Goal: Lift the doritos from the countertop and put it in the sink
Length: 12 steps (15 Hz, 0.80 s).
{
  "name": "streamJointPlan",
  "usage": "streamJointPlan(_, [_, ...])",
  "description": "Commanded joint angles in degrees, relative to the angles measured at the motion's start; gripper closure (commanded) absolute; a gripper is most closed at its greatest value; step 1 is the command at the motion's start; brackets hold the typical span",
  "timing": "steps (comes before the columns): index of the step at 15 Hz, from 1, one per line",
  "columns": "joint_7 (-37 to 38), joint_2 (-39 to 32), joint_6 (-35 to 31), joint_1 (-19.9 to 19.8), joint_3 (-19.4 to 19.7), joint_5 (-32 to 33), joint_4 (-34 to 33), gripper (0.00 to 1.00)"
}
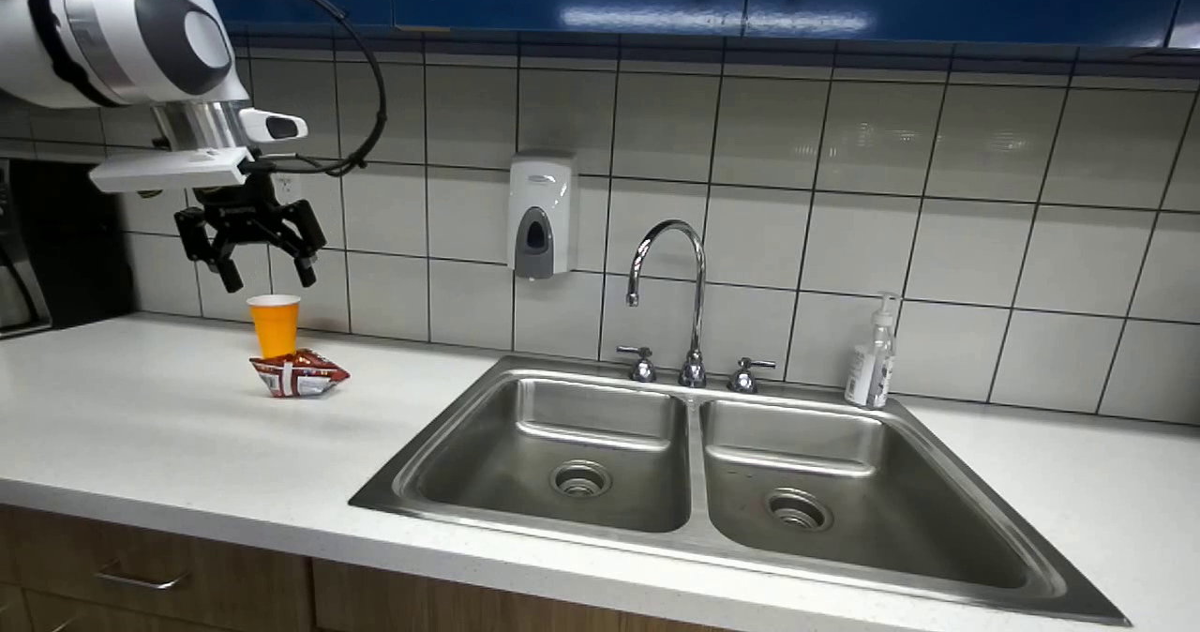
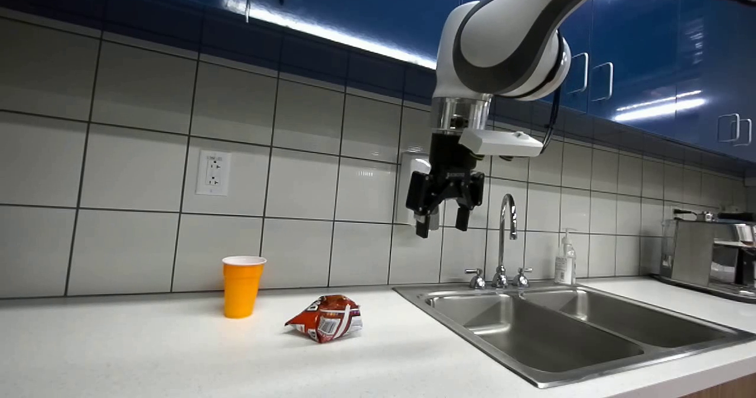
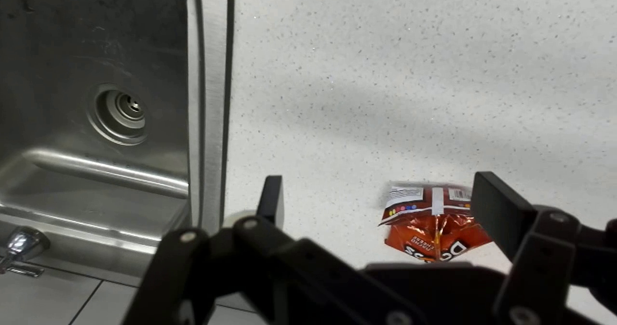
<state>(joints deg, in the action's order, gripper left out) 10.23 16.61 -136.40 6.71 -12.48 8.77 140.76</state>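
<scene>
Arm: white and grey, bends and points down
Claw: black, hangs high over the bench, spread wide, holds nothing
Bag: red, shiny, crinkly, lies on the bench near the cup
Cup: orange, stands upright
Sink: smooth grey metal, split in two

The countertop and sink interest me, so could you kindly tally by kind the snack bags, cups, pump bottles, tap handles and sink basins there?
Snack bag: 1
Orange cup: 1
Pump bottle: 1
Tap handles: 2
Sink basins: 2
Total: 7
</scene>
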Motion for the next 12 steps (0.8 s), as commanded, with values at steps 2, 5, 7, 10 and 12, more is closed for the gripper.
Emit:
streamJointPlan(2, [4.0, -6.1, -3.9, 0.6, -2.2, 2.0, -2.1, 0.00])
streamJointPlan(5, [4.9, -10.0, -6.2, 1.0, -2.4, 3.7, -3.8, 0.00])
streamJointPlan(7, [5.5, -12.6, -7.3, 1.3, -2.4, 5.3, -5.4, 0.00])
streamJointPlan(10, [5.5, -16.5, -8.1, 2.3, -2.0, 6.8, -8.4, 0.00])
streamJointPlan(12, [5.4, -18.8, -8.2, 3.2, -1.7, 7.2, -10.4, 0.00])
